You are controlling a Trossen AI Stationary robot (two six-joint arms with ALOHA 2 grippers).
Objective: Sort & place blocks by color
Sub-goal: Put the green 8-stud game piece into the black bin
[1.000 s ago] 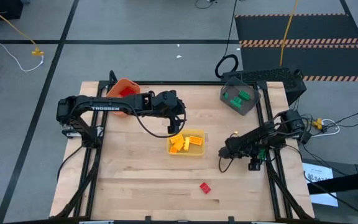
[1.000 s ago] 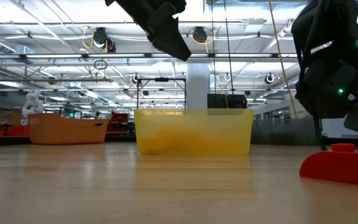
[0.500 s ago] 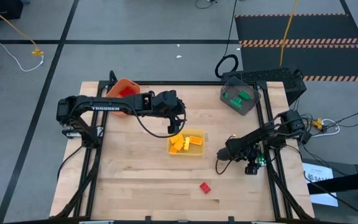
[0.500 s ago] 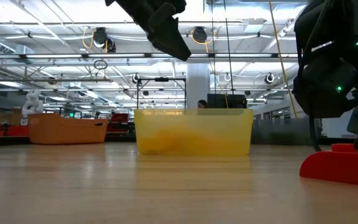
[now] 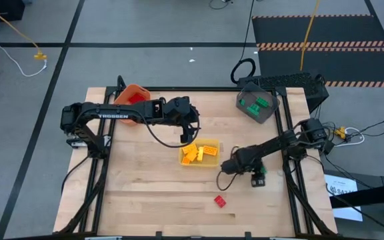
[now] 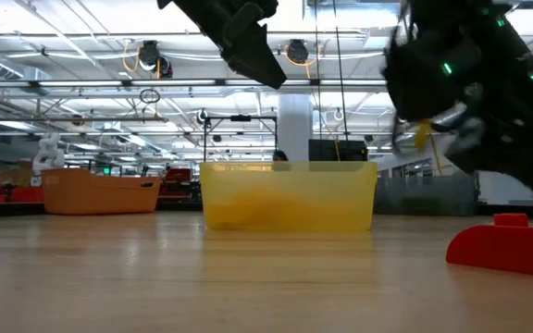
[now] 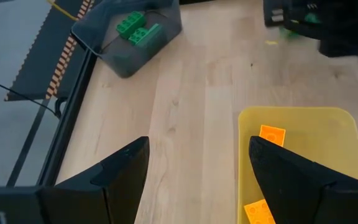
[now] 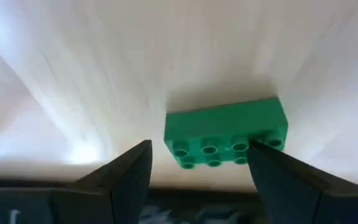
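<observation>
Green block (image 8: pixel 226 133) lies between right end effector's (image 8: pixel 199 163) parted fingers.

We see a pale wood-grain table (image 5: pixel 145 193), a translucent yellow plastic bin (image 6: pixel 288 196), and a glossy studded green brick (image 8: pixel 225 133).

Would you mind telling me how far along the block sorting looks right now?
Mostly done: yellow blocks in the yellow bin, green blocks in the grey bin, red in the orange bin. In hand: the right pincer carries a green block. Left: that and the red block on the table.
</observation>
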